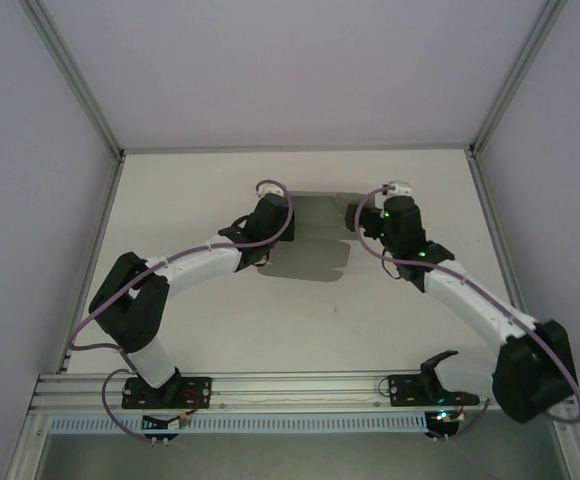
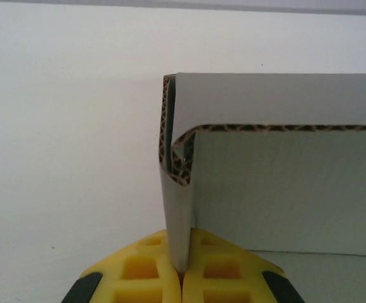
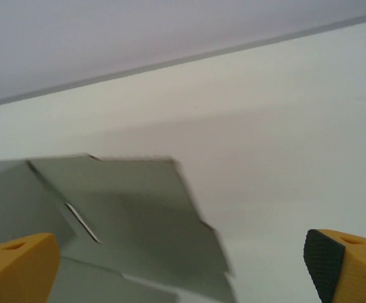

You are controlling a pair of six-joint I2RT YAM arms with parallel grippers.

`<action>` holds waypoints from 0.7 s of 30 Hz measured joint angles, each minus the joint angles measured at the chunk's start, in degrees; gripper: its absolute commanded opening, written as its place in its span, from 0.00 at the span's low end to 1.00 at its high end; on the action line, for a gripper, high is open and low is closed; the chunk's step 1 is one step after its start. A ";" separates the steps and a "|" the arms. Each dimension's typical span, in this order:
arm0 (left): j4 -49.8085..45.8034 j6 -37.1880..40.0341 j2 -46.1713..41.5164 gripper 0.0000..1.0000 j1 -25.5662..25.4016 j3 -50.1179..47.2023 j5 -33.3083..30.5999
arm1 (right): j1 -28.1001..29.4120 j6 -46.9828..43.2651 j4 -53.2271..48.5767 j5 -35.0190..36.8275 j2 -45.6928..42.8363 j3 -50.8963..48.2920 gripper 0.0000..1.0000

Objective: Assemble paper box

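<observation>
The paper box [image 1: 315, 245] sits on the far half of the tabletop [image 1: 220, 330], in the middle. The left gripper [image 2: 183, 273] squeezes its folded side wall. The right gripper [image 3: 182, 265] is spread wide beside the box.

Paper box [image 2: 284, 189] matt grey corrugated cardbd, table [image 1: 370, 320] smooth matt.

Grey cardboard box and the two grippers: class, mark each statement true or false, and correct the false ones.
1. The left gripper is shut on a wall of the grey corrugated cardboard box. True.
2. The right gripper is clamped on the box. False: it is open, its fingers wide apart.
3. In the top view, the box sits between the two grippers. True.
4. The fingers are red. False: they are yellow, with black pads.
</observation>
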 measured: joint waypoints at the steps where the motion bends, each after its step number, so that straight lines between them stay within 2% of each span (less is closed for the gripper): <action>1: 0.02 0.04 -0.33 0.00 0.02 0.00 -0.09 | -0.94 0.04 -1.36 -0.48 -1.70 -0.70 1.00; 5: 0.07 0.87 -1.55 0.00 0.07 0.00 -0.28 | -4.90 0.22 -7.63 -2.40 -6.16 -3.13 1.00; 10: 0.04 1.40 -1.73 0.00 0.07 0.00 -0.24 | -6.73 0.92 -11.72 -5.86 -4.72 -4.81 1.00; 21: 0.04 1.81 -1.75 0.00 0.07 0.00 0.15 | -6.97 1.22 -10.03 -11.76 1.86 -4.70 1.00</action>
